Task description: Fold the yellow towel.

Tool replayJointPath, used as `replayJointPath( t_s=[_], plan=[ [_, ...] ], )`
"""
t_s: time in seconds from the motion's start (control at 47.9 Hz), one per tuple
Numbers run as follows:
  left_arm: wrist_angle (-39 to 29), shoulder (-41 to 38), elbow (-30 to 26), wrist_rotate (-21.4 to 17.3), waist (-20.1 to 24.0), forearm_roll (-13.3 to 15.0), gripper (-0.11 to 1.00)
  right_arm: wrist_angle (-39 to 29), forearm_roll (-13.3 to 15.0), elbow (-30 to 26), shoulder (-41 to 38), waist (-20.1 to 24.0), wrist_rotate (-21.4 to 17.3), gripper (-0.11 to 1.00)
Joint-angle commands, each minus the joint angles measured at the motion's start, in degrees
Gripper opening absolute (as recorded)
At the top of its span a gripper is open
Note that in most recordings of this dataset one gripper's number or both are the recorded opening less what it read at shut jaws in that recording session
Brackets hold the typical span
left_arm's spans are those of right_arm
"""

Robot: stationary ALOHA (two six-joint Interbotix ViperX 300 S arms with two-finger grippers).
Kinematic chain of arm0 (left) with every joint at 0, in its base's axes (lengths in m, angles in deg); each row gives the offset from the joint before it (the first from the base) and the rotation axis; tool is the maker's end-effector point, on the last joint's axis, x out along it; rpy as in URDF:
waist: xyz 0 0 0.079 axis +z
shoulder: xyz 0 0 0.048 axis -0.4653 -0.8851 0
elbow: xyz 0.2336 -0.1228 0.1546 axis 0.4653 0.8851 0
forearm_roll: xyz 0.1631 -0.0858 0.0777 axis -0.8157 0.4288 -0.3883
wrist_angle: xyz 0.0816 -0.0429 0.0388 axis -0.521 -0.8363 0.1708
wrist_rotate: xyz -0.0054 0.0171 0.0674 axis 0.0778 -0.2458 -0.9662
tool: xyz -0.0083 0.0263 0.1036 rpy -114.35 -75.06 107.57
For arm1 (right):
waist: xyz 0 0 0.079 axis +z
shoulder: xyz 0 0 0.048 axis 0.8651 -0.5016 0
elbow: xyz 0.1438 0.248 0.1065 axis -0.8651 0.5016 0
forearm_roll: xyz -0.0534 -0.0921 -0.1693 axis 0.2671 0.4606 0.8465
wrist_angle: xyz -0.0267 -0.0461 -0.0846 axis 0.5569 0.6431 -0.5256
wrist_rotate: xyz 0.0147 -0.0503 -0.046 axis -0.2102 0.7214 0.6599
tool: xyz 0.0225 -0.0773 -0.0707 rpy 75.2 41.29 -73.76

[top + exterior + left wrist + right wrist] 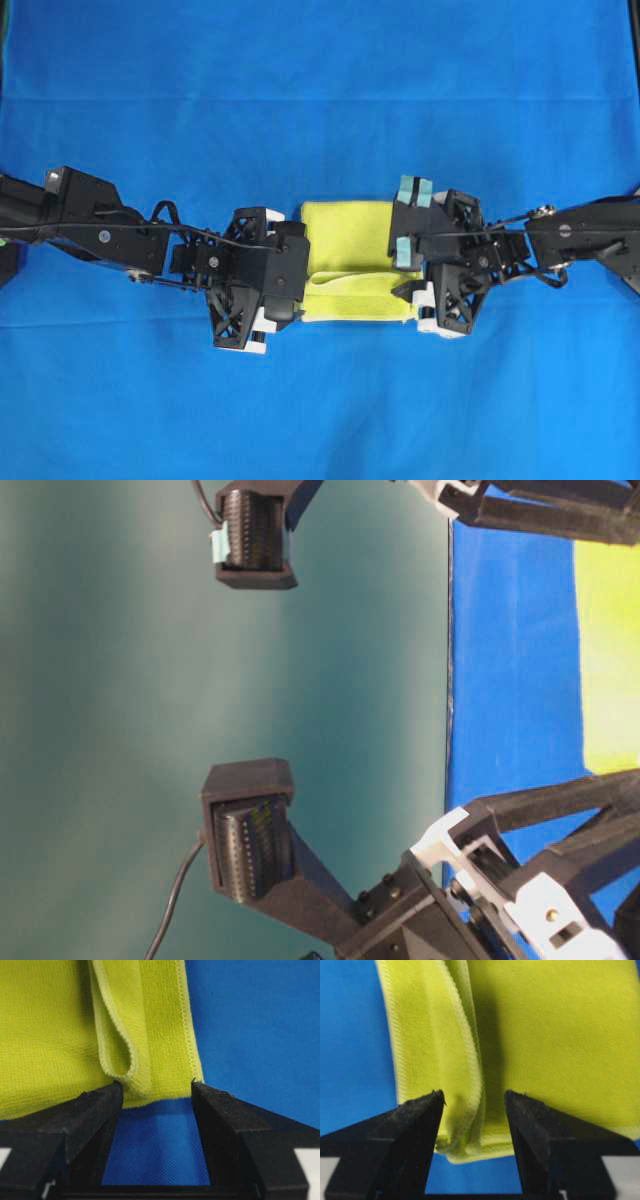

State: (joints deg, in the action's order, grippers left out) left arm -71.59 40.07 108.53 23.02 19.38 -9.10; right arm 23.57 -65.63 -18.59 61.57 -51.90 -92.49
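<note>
Now both tools have their jaws apart: left gripper point(155, 1091) stands open w/ its tips at the near hem of the yellow towel point(350, 255), nothing pinched; right gripper point(472, 1097) stands open too, tips straddling the doubled hem at the opposite end. Neither holds cloth.

Outward from there, the towel lies on the blue cloth point(320, 100) roughly mid-table, between the two arms, well off every edge. It's part-folded: a flap lies over the lower half, and its hemmed edge runs across the towel from one gripper to the other (a loose loop of hem shows in the left wrist view).

Judging by this, the step in hand is letting go after a fold. To do it well: lift both grippers straight up and clear before pulling back, so tips don't snag the hem or drag the flap askew. Then check the edges line up; the looped hem prob. needs flattening.
</note>
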Motion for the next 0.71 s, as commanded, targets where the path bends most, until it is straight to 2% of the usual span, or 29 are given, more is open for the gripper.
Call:
replayJointPath(
  t_s=[0.0,0.271,0.48,0.689],
  plan=[
    [-0.8,3.3,-0.4,-0.1,0.0,-0.2,0.54,-1.9,-0.1,-1.8,3.0,1.5,0.0,0.56],
    [-6.2,14.1,1.6,-0.8,-1.4,-0.1,0.54,-9.4,0.2,-3.8,12.1,4.3,0.2,0.56],
    [-6.6,25.4,7.0,-0.7,-1.8,-0.2,0.54,-10.3,4.3,-1.0,21.3,4.0,0.2,0.56],
    [-6.2,38.6,13.7,-0.9,-1.6,-0.2,0.54,-10.1,6.8,3.9,32.0,2.5,0.2,0.56]
  ],
)
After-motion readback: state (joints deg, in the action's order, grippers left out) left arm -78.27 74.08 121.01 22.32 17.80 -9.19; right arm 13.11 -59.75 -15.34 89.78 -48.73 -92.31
